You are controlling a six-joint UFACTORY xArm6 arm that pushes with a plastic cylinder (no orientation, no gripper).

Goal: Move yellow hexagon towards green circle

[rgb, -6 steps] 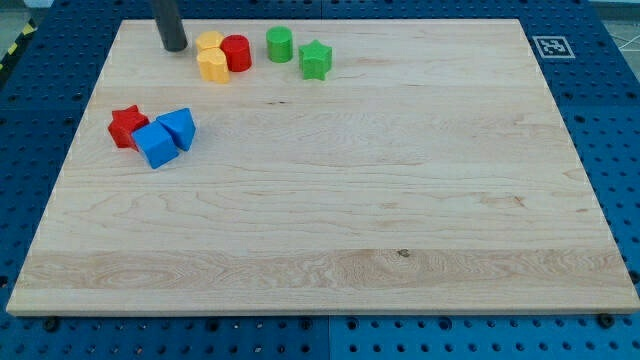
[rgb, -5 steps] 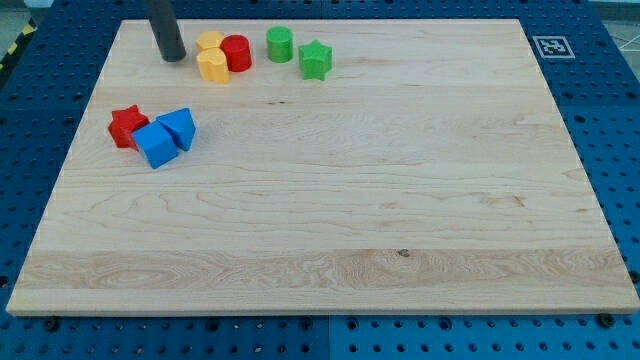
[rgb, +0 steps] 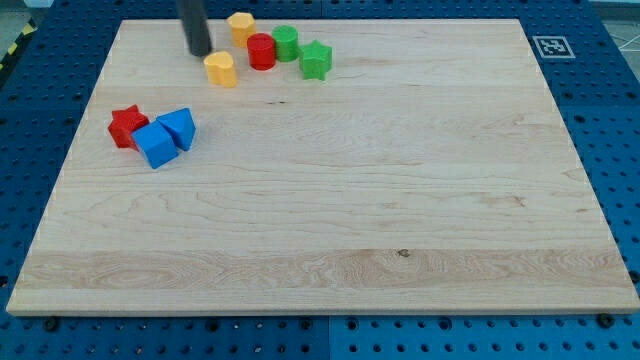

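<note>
The yellow hexagon (rgb: 240,25) lies near the board's top edge, just up and left of the red cylinder (rgb: 262,51). The green circle (rgb: 285,42) stands right of the hexagon and touches the red cylinder's right side. My tip (rgb: 200,52) rests on the board left of the hexagon and the red cylinder, a short gap away. A second yellow block, heart-like (rgb: 221,69), lies just down and right of my tip.
A green star (rgb: 316,60) sits right of the green circle. At the view's left a red star (rgb: 127,126), a blue cube (rgb: 155,145) and a blue triangle (rgb: 179,128) huddle together. The blue table (rgb: 400,200) has a marker tag (rgb: 552,46) at top right.
My tip moved right. The yellow hexagon slid right and up, the red cylinder slid right against the green circle, and the yellow heart shifted slightly right.
</note>
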